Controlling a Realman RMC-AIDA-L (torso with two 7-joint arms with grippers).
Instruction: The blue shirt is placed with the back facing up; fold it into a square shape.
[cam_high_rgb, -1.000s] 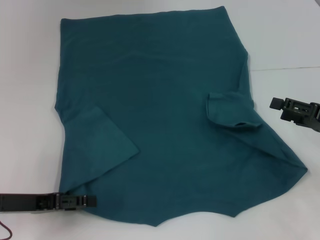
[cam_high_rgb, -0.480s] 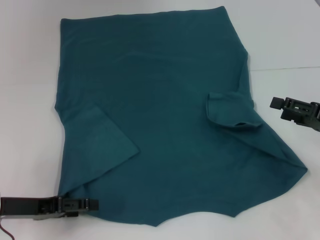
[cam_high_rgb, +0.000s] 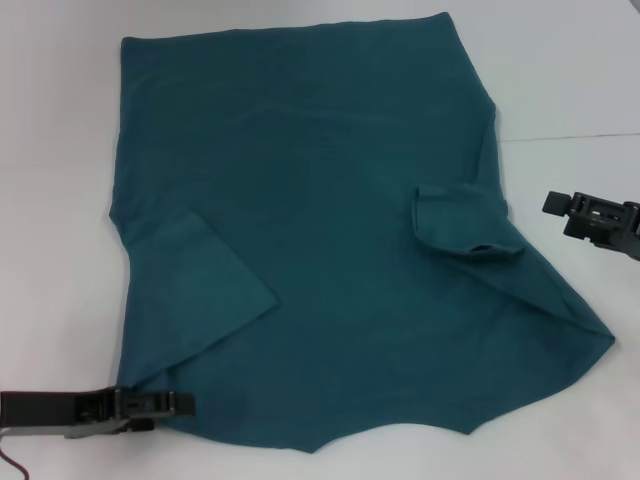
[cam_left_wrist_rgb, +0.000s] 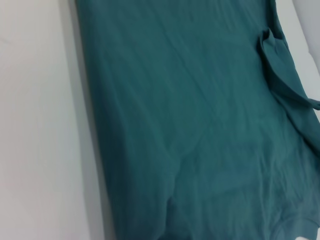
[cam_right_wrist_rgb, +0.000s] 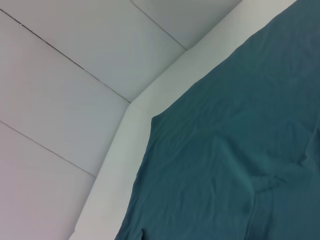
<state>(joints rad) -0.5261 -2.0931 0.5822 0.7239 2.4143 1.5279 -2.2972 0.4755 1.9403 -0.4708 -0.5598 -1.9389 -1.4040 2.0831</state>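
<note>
The blue shirt (cam_high_rgb: 330, 250) lies spread flat on the white table (cam_high_rgb: 560, 70), plain side up. Both sleeves are folded in over the body, one on the left (cam_high_rgb: 200, 290) and one on the right (cam_high_rgb: 460, 225). My left gripper (cam_high_rgb: 186, 403) lies low at the shirt's near left corner, its tip at the cloth's edge. Off the cloth, just right of the folded right sleeve, my right gripper (cam_high_rgb: 550, 203) hovers. The left wrist view shows the blue shirt (cam_left_wrist_rgb: 200, 125) with bare white table along its left side. In the right wrist view the blue shirt (cam_right_wrist_rgb: 240, 150) shows with a corner near the table's rim.
Bare white table surrounds the shirt on the left (cam_high_rgb: 50, 200) and the far right. A thin seam (cam_high_rgb: 570, 137) crosses the table at the right. The right wrist view shows the table's edge (cam_right_wrist_rgb: 125, 145) with tiled floor (cam_right_wrist_rgb: 60, 100) beyond it.
The left gripper dipped slightly toward the near edge and came back at the shirt's corner. The right gripper stayed where it was. The shirt has not moved.
</note>
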